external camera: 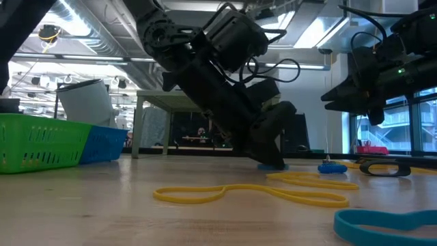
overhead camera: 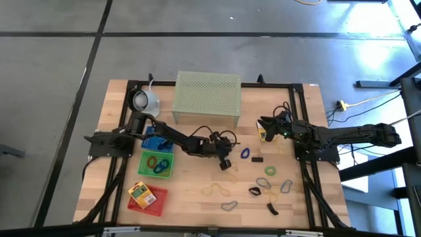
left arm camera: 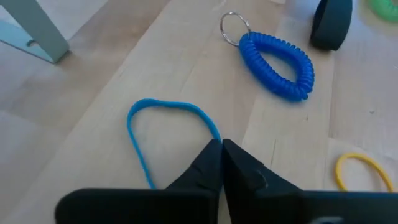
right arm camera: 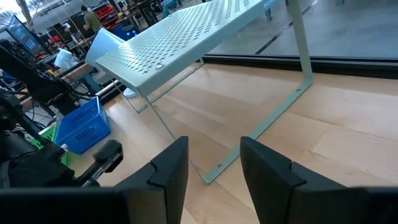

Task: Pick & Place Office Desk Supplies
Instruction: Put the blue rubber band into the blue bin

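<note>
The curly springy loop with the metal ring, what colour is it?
Blue; the curly loop shows best in the left wrist view.

No legible text, labels or numbers on anything in view.

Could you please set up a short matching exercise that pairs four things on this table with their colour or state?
Things:
1. coiled loop with a key ring
2. left gripper
3. right gripper
4. basket holding loops

States or colours:
A. jaws apart, over bare wood near the mesh stand
B. green
C. blue
D. jaws closed together, next to a thin blue band

Pairs: 1-C, 2-D, 3-A, 4-B
</note>
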